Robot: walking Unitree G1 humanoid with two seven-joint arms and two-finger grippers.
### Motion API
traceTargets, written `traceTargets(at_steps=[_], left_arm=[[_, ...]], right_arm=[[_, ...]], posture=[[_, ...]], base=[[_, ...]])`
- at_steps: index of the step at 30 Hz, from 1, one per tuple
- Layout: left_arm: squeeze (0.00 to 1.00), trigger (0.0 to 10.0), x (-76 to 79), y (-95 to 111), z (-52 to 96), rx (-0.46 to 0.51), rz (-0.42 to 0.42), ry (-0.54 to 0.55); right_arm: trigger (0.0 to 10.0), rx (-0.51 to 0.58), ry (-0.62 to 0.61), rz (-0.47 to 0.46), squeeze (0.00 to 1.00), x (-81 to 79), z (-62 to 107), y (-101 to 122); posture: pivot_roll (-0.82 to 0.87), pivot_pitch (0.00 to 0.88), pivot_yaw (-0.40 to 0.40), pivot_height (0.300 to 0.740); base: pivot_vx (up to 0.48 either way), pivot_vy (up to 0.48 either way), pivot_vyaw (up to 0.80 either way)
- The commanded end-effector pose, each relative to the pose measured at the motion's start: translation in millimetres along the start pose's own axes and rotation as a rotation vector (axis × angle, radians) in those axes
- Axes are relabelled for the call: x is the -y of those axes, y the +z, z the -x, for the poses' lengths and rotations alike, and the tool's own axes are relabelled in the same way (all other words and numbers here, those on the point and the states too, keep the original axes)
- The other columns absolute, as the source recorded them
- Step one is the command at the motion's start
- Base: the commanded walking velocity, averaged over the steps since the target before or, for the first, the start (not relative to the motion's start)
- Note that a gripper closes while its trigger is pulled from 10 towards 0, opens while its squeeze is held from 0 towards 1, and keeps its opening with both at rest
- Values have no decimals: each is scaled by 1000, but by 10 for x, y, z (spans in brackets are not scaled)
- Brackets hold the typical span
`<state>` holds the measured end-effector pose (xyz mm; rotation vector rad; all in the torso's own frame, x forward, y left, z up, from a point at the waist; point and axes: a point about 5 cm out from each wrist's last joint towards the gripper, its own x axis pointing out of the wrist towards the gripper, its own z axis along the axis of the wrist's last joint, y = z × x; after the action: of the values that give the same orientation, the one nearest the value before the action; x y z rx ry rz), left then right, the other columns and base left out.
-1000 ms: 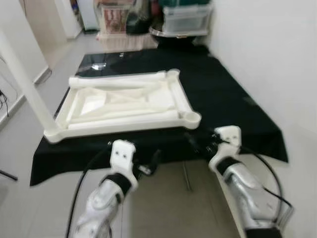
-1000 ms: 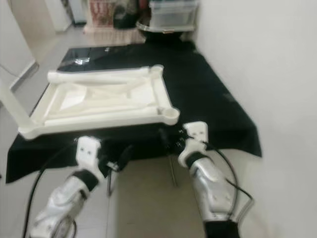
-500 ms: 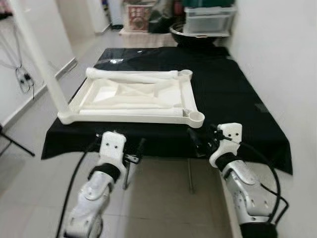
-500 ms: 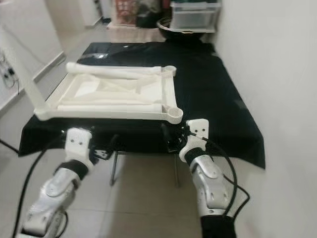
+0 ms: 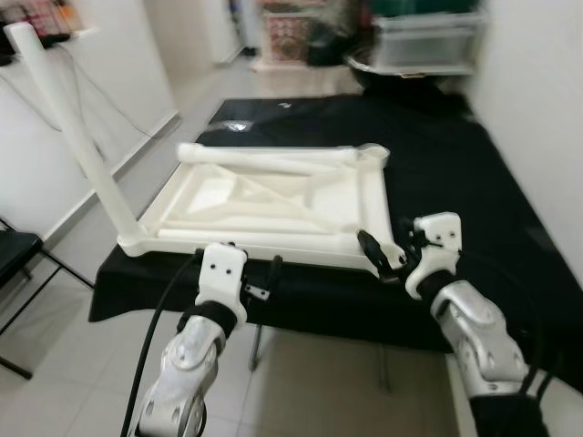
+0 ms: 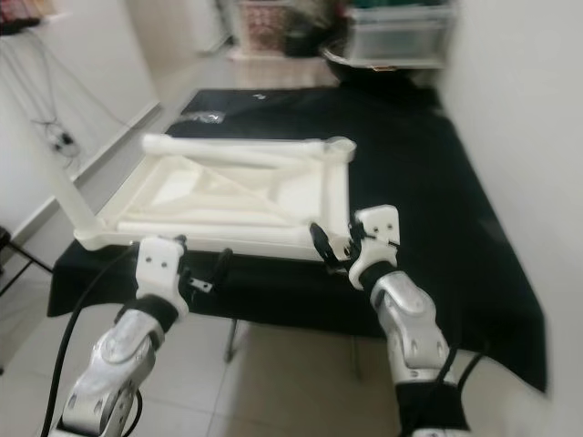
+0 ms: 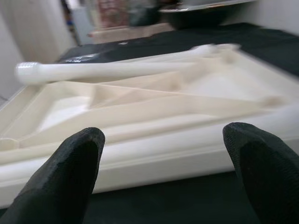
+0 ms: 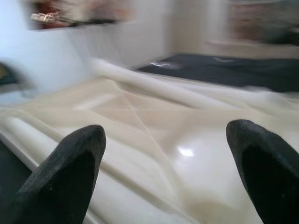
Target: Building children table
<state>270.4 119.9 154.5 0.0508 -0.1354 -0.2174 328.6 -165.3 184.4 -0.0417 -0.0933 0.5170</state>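
The white children's table top (image 5: 273,244) lies upside down on a table covered by a black cloth (image 5: 455,173). One white leg (image 5: 77,127) stands up, tilted, from its near left corner. A loose leg (image 5: 273,157) lies along the far rail inside it. My left gripper (image 5: 264,278) is open, just below the near rail (image 7: 154,158). My right gripper (image 5: 378,258) is open at the near right corner, and its wrist view looks over the ribbed underside (image 8: 154,126). Neither gripper holds anything.
A clear storage bin (image 5: 428,41) and a dark bowl (image 5: 383,66) stand beyond the far end. A white wall runs along the right. A black folding chair (image 5: 18,264) stands on the tiled floor at left, with cables on the left wall.
The camera has shifted and come closer. Both grippers have moved forward to the near rail, and the right one now reaches the near right corner.
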Motion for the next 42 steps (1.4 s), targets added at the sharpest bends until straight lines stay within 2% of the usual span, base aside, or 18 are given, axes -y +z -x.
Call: traceTargets(at_steps=[1, 2, 5, 7, 9, 10, 13, 16, 17, 22, 24, 29, 34, 42], left_arm=[[0, 10000, 10, -25, 7, -11, -5, 0], [0, 10000, 10, -25, 7, -11, -5, 0], [0, 10000, 56, -33, 43, -17, 4, -26], [0, 10000, 68, -35, 57, -20, 7, -35], [0, 10000, 113, -43, 119, -33, -19, -76], [0, 10000, 113, -43, 119, -33, -19, -76], [0, 10000, 204, -52, 264, -60, -21, -179], [0, 10000, 240, -41, 325, -66, -14, -227], [0, 10000, 261, -14, 365, -67, -8, -272], [0, 10000, 221, 78, 431, -70, -8, -333], [0, 10000, 87, 109, 423, -77, -55, -300], [0, 10000, 10, 102, 439, -104, -100, -289], [0, 10000, 30, 81, 484, -128, -109, -307], [0, 10000, 157, 41, 516, -151, -33, -378]], right_arm=[[10000, -41, 120, 3, 0, -34, 101, -52], [10000, -41, 120, 3, 0, -34, 101, -52], [10000, -41, 315, 21, 0, 49, 209, 138], [10000, -45, 352, 33, 0, 81, 239, 180], [10000, -67, 363, 70, 0, 220, 275, 260], [10000, -67, 363, 70, 0, 220, 275, 260], [10000, -114, 415, 98, 0, 347, 344, 333], [10000, -142, 445, 101, 0, 365, 378, 337], [10000, -169, 483, 94, 0, 358, 421, 320], [10000, -232, 554, 90, 0, 338, 530, 267], [10000, -230, 544, 115, 0, 327, 529, 248], [10000, -215, 502, 141, 0, 328, 484, 223], [10000, -207, 486, 145, 0, 328, 469, 207], [10000, -146, 367, 154, 0, 420, 428, 264]], posture=[[80, 86, -6, 740], [80, 86, -6, 740], [81, 92, -8, 740], [81, 92, -8, 740], [83, 102, -14, 740], [83, 102, -14, 740], [90, 116, -20, 740], [92, 118, -20, 740], [95, 121, -19, 740], [98, 126, -16, 740], [100, 128, -9, 740], [104, 130, -4, 740], [107, 130, -3, 740], [98, 130, 3, 740]], base=[[356, 0, 0], [356, 0, 0], [0, 0, 0], [0, 0, 0], [0, 0, 0], [0, 0, 0], [0, 0, 0], [0, 0, 0], [0, 0, 0], [0, 0, 0], [0, 0, 0], [0, 282, 0], [0, 480, 0], [0, 60, 0]])
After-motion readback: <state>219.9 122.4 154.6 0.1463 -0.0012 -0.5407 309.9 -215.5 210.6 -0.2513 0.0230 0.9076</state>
